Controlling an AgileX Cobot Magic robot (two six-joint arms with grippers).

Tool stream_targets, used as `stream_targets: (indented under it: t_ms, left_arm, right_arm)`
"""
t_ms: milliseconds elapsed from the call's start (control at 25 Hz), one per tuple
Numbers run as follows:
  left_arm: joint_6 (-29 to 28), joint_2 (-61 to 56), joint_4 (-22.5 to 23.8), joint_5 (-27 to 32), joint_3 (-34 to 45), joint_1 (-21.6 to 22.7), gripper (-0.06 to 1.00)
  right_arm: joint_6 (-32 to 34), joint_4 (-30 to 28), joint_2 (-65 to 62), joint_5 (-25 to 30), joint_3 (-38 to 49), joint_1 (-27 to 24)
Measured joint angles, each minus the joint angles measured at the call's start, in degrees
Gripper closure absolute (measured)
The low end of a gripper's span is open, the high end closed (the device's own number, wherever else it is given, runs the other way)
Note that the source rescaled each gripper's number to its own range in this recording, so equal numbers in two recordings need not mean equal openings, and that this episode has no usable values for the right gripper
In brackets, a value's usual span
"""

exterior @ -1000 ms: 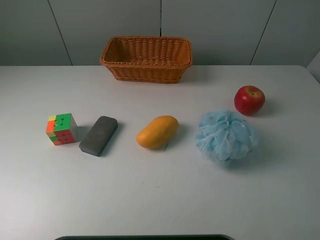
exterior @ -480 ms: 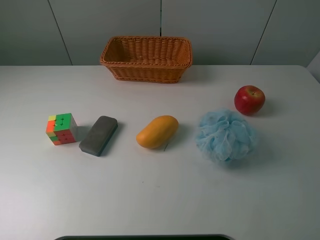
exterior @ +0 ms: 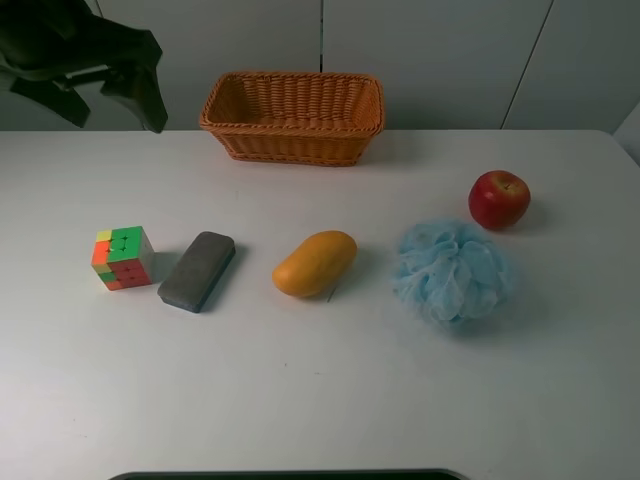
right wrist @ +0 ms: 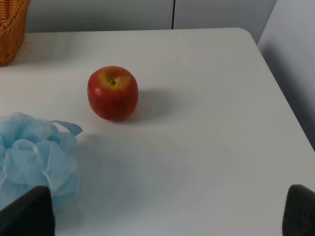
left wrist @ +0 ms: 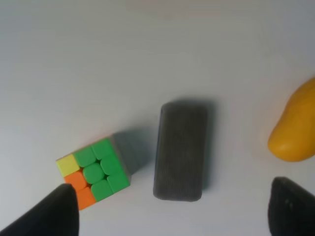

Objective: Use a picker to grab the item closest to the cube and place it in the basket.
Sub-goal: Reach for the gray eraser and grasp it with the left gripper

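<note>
The multicoloured cube (exterior: 123,258) sits at the table's left; it also shows in the left wrist view (left wrist: 93,172). A grey rectangular block (exterior: 197,271) lies right beside it, closest to it, and shows in the left wrist view (left wrist: 181,151). The wicker basket (exterior: 290,145) stands at the back middle. My left gripper (exterior: 105,105) hangs open and empty high at the back left, above and behind the cube; its two dark fingertips (left wrist: 54,214) frame the cube and block. My right gripper (right wrist: 162,214) is open and empty, out of the high view.
An orange mango (exterior: 314,263) lies mid-table, right of the block. A blue bath pouf (exterior: 450,271) and a red apple (exterior: 498,199) sit on the right; both show in the right wrist view, pouf (right wrist: 34,157), apple (right wrist: 112,93). The table's right edge runs near the apple.
My left arm has come into the high view at the top left; it was not visible before. The objects on the table have not moved.
</note>
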Motion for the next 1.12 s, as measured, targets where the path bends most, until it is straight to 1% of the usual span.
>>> stream_targets:
  t_ms: [240, 440, 720, 1120]
  left_arm:
    - [-1.48, 10.03, 0.00, -3.15, 0.47, -3.92, -0.05]
    - [-2.23, 16.45, 0.30, -6.22, 2.17, -4.20, -0.05]
    - [-2.32, 23.80, 0.43, -11.25, 2.17, -4.20, -0.05]
    - [-2.32, 29.80, 0.00, -14.12, 2.26, -4.20, -0.03]
  right_arm:
    - [0.00, 0.00, 0.00, 0.00, 0.00, 0.00]
    - [0.00, 0.00, 0.00, 0.00, 0.00, 0.00]
    - [0.00, 0.00, 0.00, 0.00, 0.00, 0.00]
    - [0.00, 0.00, 0.00, 0.00, 0.00, 0.00]
